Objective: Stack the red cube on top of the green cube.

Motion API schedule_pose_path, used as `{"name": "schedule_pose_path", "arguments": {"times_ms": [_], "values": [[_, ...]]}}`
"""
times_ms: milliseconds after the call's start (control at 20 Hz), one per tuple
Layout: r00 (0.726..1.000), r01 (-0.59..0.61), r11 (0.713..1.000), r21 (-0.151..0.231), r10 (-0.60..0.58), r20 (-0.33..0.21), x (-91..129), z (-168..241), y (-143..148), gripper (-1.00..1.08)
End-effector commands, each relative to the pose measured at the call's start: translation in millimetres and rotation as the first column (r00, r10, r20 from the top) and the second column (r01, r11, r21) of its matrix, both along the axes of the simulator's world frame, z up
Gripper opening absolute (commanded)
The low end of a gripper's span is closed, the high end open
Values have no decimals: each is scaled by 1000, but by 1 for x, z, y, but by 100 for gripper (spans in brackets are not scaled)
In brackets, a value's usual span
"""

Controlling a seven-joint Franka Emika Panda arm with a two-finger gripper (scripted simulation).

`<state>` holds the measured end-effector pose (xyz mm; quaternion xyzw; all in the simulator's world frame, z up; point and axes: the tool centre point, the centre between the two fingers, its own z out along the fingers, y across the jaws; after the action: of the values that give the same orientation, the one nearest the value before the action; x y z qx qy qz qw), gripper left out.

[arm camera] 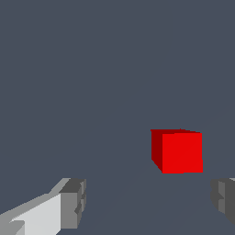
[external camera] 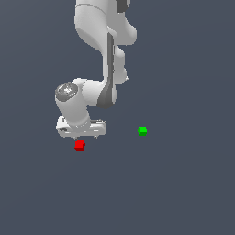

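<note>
The red cube lies on the flat dark grey floor, just in front of my white gripper. In the wrist view the red cube sits a short way beyond the grey fingertips, nearer to one of them, and not between them. My gripper is open, the gap between its fingers is wide, and it holds nothing. The green cube rests on the floor toward the exterior view's right, well apart from the red one. The wrist view does not show it.
The white arm comes down from the top of the exterior view, above and between the two cubes. Plain dark grey floor surrounds everything.
</note>
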<state>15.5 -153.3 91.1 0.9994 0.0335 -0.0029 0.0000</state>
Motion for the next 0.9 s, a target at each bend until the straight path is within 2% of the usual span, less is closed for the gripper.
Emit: {"name": "schedule_pose_path", "arguments": {"times_ms": [0, 350, 850], "values": [[1000, -8, 1000, 0, 8, 3, 4, -8, -17, 100], [1000, -18, 1000, 0, 18, 6, 12, -20, -42, 100], [1000, -17, 1000, 0, 17, 5, 12, -30, -45, 100]]}}
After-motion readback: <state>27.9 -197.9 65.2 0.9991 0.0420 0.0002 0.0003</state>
